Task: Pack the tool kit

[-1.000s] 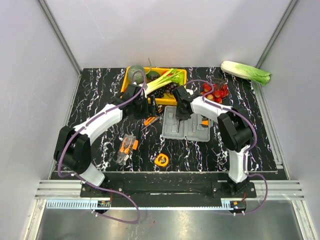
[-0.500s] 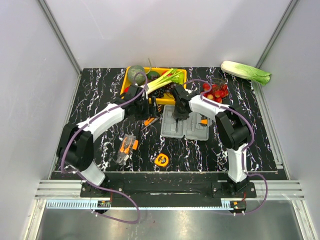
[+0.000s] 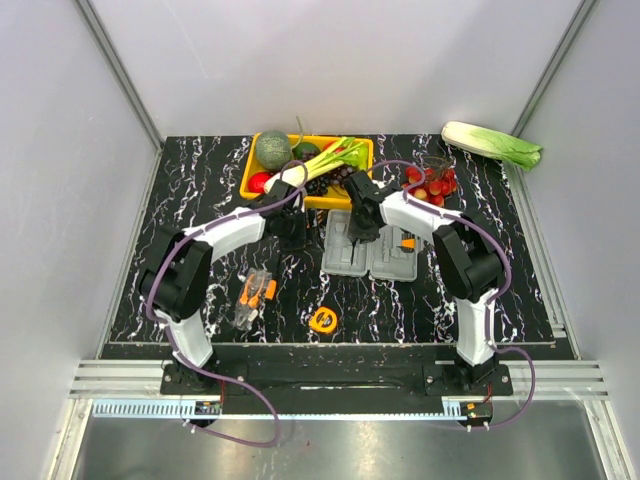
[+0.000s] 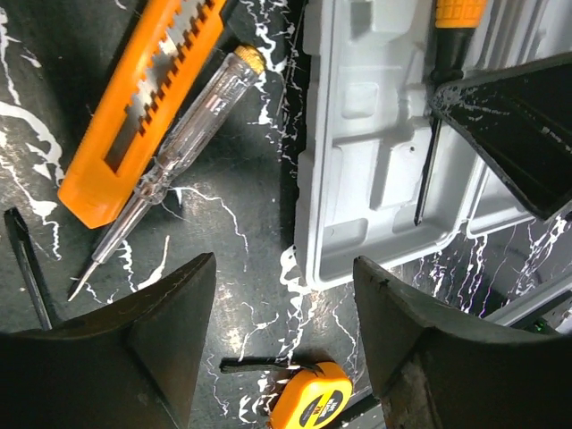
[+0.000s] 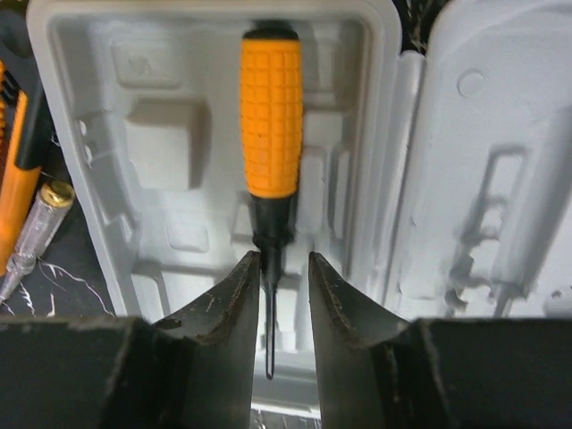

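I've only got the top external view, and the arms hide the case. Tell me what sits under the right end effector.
Observer: An orange-handled screwdriver lies in a moulded slot of the grey case.
Operator: Report that end effector's grip.
Observer: The right end effector is open. Its fingers stand either side of the screwdriver's thin end without touching it.
Operator: Now give me the left side.
Observer: In front of the open left end effector, an orange utility knife and a clear tester screwdriver lie on the table beside the case, outside it.
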Motion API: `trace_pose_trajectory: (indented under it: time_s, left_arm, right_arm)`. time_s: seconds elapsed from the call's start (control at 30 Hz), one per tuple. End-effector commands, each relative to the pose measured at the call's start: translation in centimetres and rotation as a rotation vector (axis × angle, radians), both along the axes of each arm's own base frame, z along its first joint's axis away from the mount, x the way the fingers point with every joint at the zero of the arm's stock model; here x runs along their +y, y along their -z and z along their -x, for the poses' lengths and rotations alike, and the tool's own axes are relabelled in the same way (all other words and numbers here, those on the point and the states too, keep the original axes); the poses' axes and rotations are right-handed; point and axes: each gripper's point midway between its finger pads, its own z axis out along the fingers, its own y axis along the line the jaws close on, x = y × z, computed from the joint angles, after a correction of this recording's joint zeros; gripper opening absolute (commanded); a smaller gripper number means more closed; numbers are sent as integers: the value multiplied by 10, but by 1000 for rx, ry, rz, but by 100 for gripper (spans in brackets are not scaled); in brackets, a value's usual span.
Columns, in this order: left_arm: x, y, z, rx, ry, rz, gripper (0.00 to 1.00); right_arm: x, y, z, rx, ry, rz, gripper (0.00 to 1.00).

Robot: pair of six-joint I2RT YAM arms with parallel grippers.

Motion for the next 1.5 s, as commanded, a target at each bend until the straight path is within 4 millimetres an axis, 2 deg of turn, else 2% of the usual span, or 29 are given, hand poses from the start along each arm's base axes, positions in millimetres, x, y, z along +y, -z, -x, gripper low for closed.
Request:
trace_pose_trajectory:
  time_s: [0.0, 0.1, 0.17, 0.33, 0.47, 0.67, 0.83, 1.17, 1.23, 1.47]
  left_arm:
    - [-15, -40, -28, -137, 10, 58, 66]
    - [-26, -71, -53, -242, 21, 88, 67]
    - [-39, -78, -65, -266, 36, 118, 67]
    - [-80, -64, -88, -291, 91, 133, 65]
    - [-109, -49, -96, -290, 101, 120, 56]
    - [-113, -13, -98, -257, 33, 37, 46]
    - [-114, 8, -96, -231, 24, -9, 39]
    - [-112, 24, -92, -206, 36, -47, 24]
    - [-112, 27, -90, -202, 41, -53, 19]
    - [-111, 35, -85, -174, 47, -61, 12]
  right_arm:
    - [-5, -39, 6, -69, 13, -44, 34]
    - [-5, -48, 16, -90, -7, -88, 33]
    - [-6, -46, 26, -84, -30, -107, 32]
    - [-7, -38, 42, -70, -51, -145, 29]
    - [-6, -35, 46, -77, -35, -178, 26]
    - [1, -38, 51, -81, -5, -255, 22]
    - [6, -36, 48, -84, 2, -278, 20]
    - [11, -20, 39, -58, 21, -262, 15]
    - [12, -16, 39, -45, 16, -260, 14]
    - [10, 0, 47, 7, 9, -241, 11]
